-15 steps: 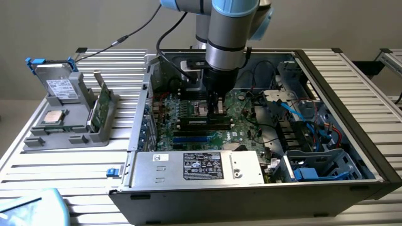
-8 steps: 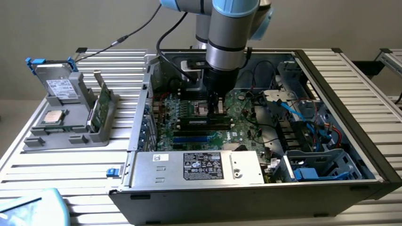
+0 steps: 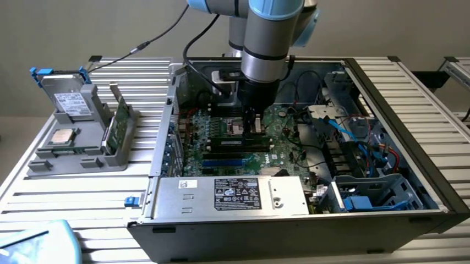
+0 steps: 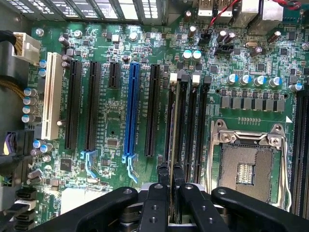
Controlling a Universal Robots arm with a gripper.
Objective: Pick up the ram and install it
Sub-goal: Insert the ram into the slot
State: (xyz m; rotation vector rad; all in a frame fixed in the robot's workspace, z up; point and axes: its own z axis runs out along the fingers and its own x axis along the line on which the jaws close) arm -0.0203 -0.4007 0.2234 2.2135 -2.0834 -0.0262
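Ram (image 4: 172,125) sat edge-on in the claw (image 4: 171,170) when I checked the wrist view. It was a thin stick running straight away from the fingertips, lined up along the memory slot (image 4: 168,130) nearest the long black expansion slots. The claw was clenched on it, with a black finger (image 4: 163,181) pressed to each flat side. I could not tell whether its lower edge was seated in the slot or just above it. The white latch (image 4: 174,76) at the slot's far end lay just beyond the stick's end. Beside it, the other memory slots (image 4: 195,125) stood bare, and past them was the open processor socket (image 4: 246,169) in its metal frame. On the stick's other side I saw the blue slot (image 4: 131,111) on the green motherboard (image 4: 108,121).

In the exterior view the arm (image 3: 264,49) hung from above into the open computer case (image 3: 415,126), with the claw (image 3: 255,126) low over the middle of the board. The power supply (image 3: 235,193) lay along the case's near edge. On the slatted surface (image 3: 66,192), to the exterior view's left of the case, a grey holder (image 3: 88,159) carried a hard drive (image 3: 70,102), a green card (image 3: 118,124) and a silver processor chip (image 3: 63,136).
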